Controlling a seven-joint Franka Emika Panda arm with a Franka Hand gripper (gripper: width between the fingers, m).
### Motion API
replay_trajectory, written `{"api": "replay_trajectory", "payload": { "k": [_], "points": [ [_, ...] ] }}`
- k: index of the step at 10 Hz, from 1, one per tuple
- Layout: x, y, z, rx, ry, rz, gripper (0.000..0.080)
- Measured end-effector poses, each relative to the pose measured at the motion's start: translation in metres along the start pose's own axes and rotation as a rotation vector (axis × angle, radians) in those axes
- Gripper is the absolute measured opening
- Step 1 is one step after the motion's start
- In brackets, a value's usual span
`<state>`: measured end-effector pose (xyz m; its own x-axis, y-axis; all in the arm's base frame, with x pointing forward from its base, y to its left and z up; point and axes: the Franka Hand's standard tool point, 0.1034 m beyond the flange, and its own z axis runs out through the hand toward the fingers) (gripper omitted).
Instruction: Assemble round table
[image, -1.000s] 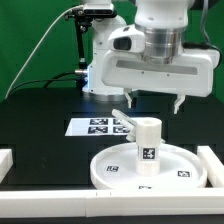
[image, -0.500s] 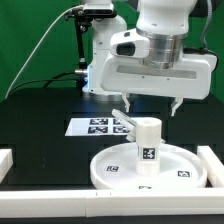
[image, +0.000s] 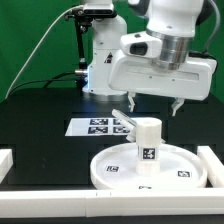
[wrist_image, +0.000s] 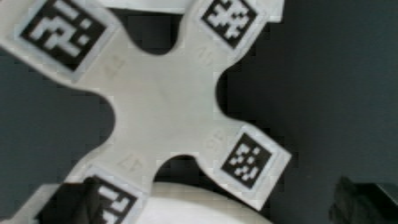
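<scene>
The short white leg (image: 148, 146) stands upright on the large round disc (image: 112, 170) near the front of the table. My gripper (image: 155, 106) hangs open behind the leg, touching nothing. In the wrist view the round disc's rim shows between my dark fingertips (wrist_image: 86, 203). Beyond it lies the flat white base piece (wrist_image: 160, 105), with tags on its lobes. In the exterior view the base piece is mostly hidden behind the leg.
The marker board (image: 92, 127) lies on the black table behind the disc. White border rails stand at the exterior view's left (image: 5, 160), right (image: 212, 160) and front (image: 45, 200). The robot's base (image: 100, 60) stands at the back.
The arm's wrist and upper body have shifted slightly toward the exterior view's right. The fingers stay open behind the leg; leg and disc have not moved.
</scene>
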<state>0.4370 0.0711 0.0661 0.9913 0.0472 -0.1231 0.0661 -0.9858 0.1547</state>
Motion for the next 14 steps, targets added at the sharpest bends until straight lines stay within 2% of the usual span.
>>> {"api": "replay_trajectory", "payload": {
  "k": [3, 4, 5, 6, 8, 9, 13, 14],
  "points": [
    [-0.001, 0.0, 0.002, -0.002, -0.001, -0.003, 0.0649],
    [-0.003, 0.001, 0.007, -0.025, 0.02, -0.051, 0.0649],
    [-0.007, 0.01, 0.009, -0.035, 0.019, -0.077, 0.0649],
    [-0.004, 0.017, 0.005, -0.056, 0.032, -0.105, 0.0649],
    [-0.003, 0.01, 0.005, -0.096, 0.085, -0.16, 0.0649],
    [-0.003, 0.011, 0.005, -0.085, 0.076, -0.15, 0.0649],
    [-0.003, 0.011, 0.006, -0.083, 0.075, -0.154, 0.0649],
    [-0.005, 0.006, 0.007, -0.081, 0.1, -0.058, 0.0649]
  ]
}}
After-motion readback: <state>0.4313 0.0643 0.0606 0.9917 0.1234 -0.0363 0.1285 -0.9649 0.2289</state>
